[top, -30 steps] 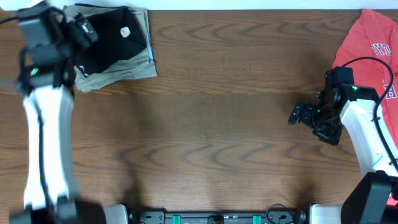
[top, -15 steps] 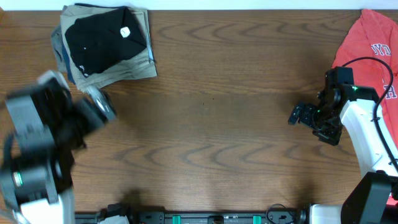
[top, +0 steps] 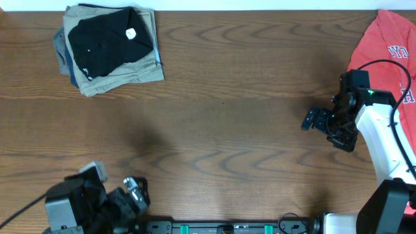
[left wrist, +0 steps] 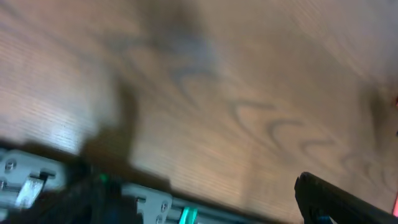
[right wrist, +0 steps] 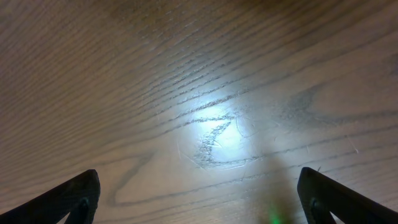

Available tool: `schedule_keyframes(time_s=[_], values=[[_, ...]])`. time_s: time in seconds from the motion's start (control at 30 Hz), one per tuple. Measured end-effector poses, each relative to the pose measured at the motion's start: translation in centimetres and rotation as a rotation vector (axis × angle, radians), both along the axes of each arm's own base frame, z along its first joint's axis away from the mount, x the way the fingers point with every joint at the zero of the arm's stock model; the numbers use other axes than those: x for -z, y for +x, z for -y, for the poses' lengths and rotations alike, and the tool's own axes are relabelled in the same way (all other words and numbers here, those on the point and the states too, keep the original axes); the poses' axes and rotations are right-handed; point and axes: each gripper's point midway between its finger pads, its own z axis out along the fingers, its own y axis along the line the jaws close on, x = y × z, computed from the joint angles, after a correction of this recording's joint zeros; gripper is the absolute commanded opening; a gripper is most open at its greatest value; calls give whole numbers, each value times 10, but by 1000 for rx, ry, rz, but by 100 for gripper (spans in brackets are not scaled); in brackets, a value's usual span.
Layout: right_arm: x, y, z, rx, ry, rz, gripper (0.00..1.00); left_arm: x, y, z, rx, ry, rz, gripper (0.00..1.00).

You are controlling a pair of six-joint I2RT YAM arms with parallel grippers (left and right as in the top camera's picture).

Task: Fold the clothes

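Black garment [top: 104,42] sits folded on the khaki shorts [top: 123,77], a finished stack far ahead of my left claw [top: 135,194], which hangs high at the near edge of the desk [top: 227,130]. Its view is blurred, but the fingers look spread with nothing between them. The coral-red T-shirt [top: 383,42] lies rumpled and unfolded just behind my right claw [top: 311,121], whose fingers are wide apart and empty over bare wood. I judge the shirt is next: the right claw must turn round, pinch its near hem and drag it onto open desk.
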Motion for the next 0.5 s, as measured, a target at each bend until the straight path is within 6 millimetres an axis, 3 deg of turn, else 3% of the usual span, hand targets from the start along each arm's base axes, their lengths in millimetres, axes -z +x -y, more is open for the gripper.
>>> schedule_keyframes(time_s=[0.1,0.5], values=[[0,0,0,0,0,0,99,4,-7,2,2,-8,-30,98],[0,0,0,0,0,0,99,1,-4,3,19,-7,-10,98]])
